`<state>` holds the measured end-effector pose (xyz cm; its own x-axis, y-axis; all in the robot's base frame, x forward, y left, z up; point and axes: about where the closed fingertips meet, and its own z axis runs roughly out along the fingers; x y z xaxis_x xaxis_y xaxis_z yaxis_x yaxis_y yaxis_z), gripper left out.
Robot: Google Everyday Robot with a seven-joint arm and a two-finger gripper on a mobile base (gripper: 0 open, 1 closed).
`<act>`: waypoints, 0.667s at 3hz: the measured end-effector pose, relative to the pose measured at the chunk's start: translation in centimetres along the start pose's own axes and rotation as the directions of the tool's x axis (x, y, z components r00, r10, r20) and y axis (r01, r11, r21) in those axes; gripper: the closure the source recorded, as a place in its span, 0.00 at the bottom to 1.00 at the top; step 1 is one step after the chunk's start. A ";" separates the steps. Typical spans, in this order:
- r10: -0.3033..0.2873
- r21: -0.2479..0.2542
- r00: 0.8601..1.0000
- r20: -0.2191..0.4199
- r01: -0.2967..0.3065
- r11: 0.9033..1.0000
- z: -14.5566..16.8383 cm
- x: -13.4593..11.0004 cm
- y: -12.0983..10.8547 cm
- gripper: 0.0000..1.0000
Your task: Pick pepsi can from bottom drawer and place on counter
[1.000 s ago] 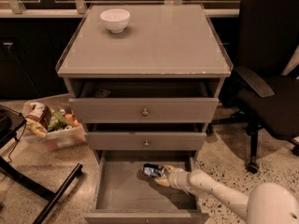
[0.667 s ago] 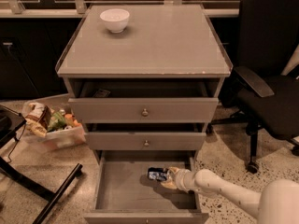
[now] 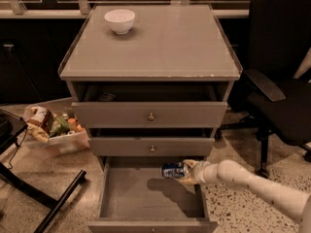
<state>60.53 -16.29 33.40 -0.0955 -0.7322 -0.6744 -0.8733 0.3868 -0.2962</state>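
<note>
Gripping one end of the pepsi can (image 3: pixel 172 170), the gripper (image 3: pixel 188 172) is hanging over the right rear part of the bottom drawer (image 3: pixel 146 198), just below the front of the drawer above. Its fingers are closing on the can's right end, and the can is lying on its side with its silvery left end pointing into the drawer. The can is sitting clear of the drawer floor, and a dark shadow is falling on the grey bottom beneath it and the gripper. The pale arm (image 3: pixel 252 187) is coming in from the lower right, crossing over the drawer's right wall.

The bottom drawer is standing pulled far out. The two upper drawers (image 3: pixel 121 115) are showing small round knobs (image 3: pixel 151 116), and the top one is standing slightly ajar. The counter (image 3: pixel 165 47) is lying above as a flat, glossy grey square, and a white bowl (image 3: pixel 119 21) is resting near its back left corner. A black chair (image 3: pixel 282 81) is standing to the right of the cabinet, and a bin (image 3: pixel 53 130) of packaged snacks is sitting on the speckled floor (image 3: pixel 43 178) at the left.
</note>
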 end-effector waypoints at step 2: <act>-0.249 -0.020 0.964 -0.092 0.249 0.968 -10.8 -7.8 -7.0 1.00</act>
<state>62.28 -19.36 48.02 0.0818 -0.8539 -0.5140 -0.8792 0.1810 -0.4408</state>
